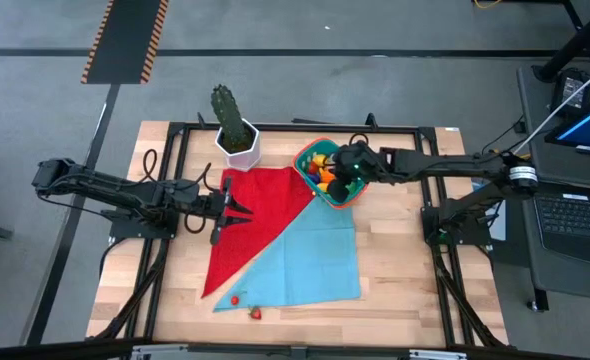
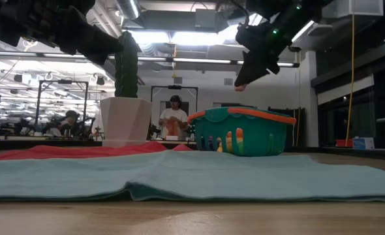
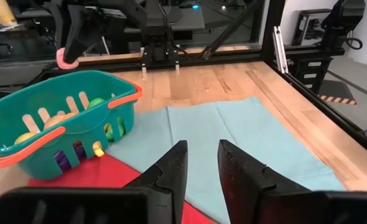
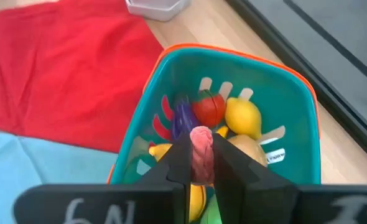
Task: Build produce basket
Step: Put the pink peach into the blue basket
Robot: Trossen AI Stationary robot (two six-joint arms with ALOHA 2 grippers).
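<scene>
R gripper (image 4: 201, 163) pinching small pink piece (image 4: 201, 149) above basket (image 4: 298, 134) | piece looks light, maybe squashy, hold mid-body | L gripper (image 3: 202, 163) slightly apart, empty, over cloth (image 3: 246, 134)

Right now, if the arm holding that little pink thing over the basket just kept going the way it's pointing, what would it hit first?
Probably the produce piled in the basket. The right gripper, shut on a pink piece, points down into it, with the yellow lemon and red fruit right ahead. Depth is hard to judge.
</scene>
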